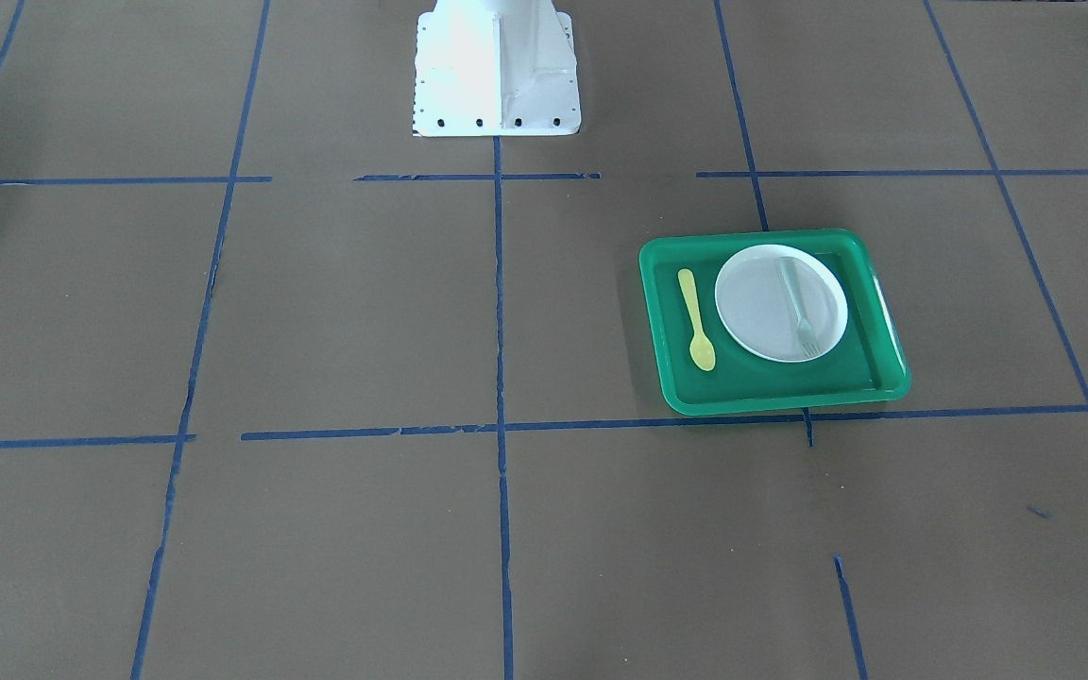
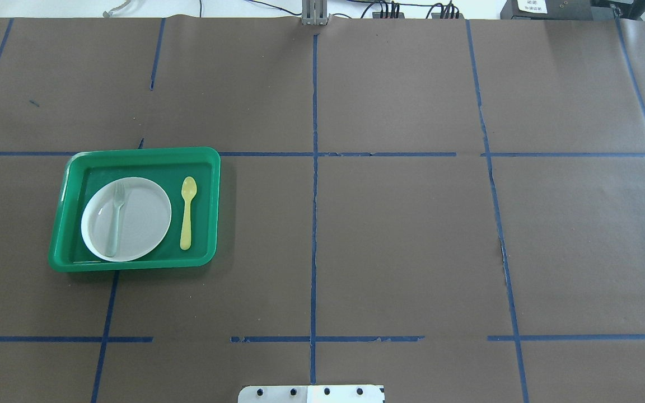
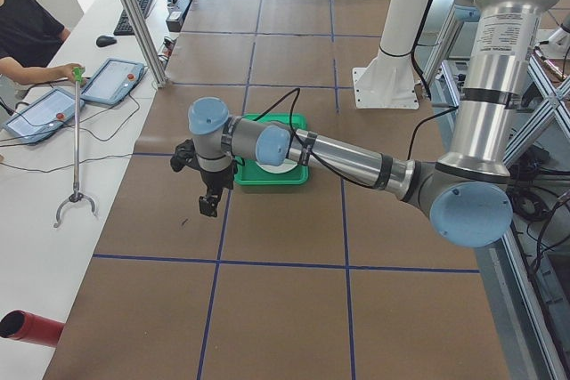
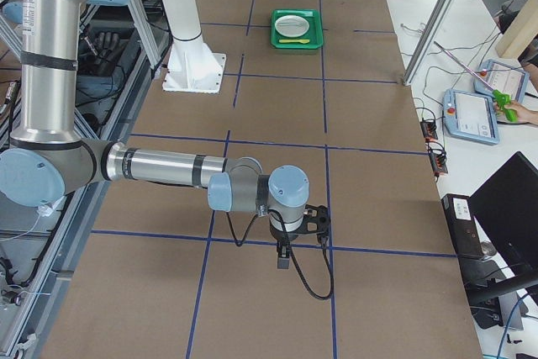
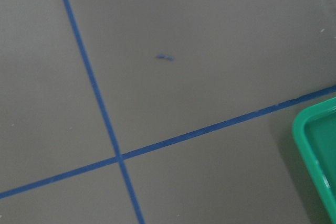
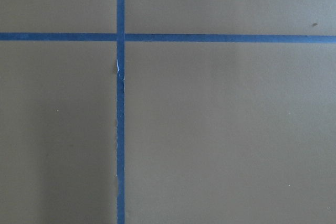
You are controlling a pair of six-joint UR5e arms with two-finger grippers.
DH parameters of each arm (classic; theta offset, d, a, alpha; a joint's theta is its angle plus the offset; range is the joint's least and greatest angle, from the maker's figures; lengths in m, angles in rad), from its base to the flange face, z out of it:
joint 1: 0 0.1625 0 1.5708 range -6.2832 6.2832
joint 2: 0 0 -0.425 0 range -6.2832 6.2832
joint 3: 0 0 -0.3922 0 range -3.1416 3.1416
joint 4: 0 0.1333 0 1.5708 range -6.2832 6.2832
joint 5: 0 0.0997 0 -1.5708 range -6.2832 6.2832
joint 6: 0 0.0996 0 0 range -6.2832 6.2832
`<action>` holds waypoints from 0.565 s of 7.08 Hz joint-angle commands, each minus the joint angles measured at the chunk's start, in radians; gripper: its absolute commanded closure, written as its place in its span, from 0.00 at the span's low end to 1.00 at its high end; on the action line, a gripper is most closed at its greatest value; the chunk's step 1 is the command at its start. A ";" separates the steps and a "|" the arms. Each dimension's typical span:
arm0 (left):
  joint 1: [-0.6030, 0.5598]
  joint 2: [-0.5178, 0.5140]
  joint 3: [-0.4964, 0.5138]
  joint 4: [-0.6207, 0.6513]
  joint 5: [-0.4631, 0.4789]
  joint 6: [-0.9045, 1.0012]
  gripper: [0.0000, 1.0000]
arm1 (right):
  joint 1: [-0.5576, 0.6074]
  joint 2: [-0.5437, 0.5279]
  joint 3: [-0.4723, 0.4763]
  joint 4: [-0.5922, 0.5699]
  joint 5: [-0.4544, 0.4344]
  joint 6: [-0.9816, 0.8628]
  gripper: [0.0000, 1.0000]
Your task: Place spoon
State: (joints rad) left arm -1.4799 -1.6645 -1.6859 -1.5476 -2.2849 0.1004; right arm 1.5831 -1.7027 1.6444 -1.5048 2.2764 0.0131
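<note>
The yellow spoon [image 2: 187, 212] lies flat on the floor of a green tray [image 2: 132, 264], beside a white plate [image 2: 143, 218]. Its bowl points away from the robot. It also shows in the front view [image 1: 696, 319] and, small, in the exterior right view [image 4: 293, 40]. A pale fork [image 2: 115, 221] lies on the plate. My left gripper [image 3: 207, 205] hangs above the table just off the tray's outer side; only the exterior left view shows it, and it is open. My right gripper [image 4: 284, 258] hangs far off at the table's other end, state unclear.
The table is covered in brown paper with a grid of blue tape lines. The white robot base [image 1: 497, 71] stands at the table's middle edge. The left wrist view shows one corner of the tray [image 5: 315, 145]. One operator with tablets sits along the far side [image 3: 36, 33].
</note>
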 commanded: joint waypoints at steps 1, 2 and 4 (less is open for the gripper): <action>-0.071 0.092 0.047 -0.011 -0.057 0.010 0.00 | 0.000 0.000 0.000 0.000 0.000 -0.001 0.00; -0.071 0.098 0.066 -0.008 -0.061 0.009 0.00 | 0.000 0.000 0.000 0.000 0.000 0.001 0.00; -0.085 0.127 0.084 -0.016 -0.062 0.012 0.00 | 0.000 0.000 0.000 0.000 0.000 0.001 0.00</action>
State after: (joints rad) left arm -1.5530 -1.5516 -1.6111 -1.5617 -2.3443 0.1118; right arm 1.5831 -1.7027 1.6444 -1.5048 2.2764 0.0136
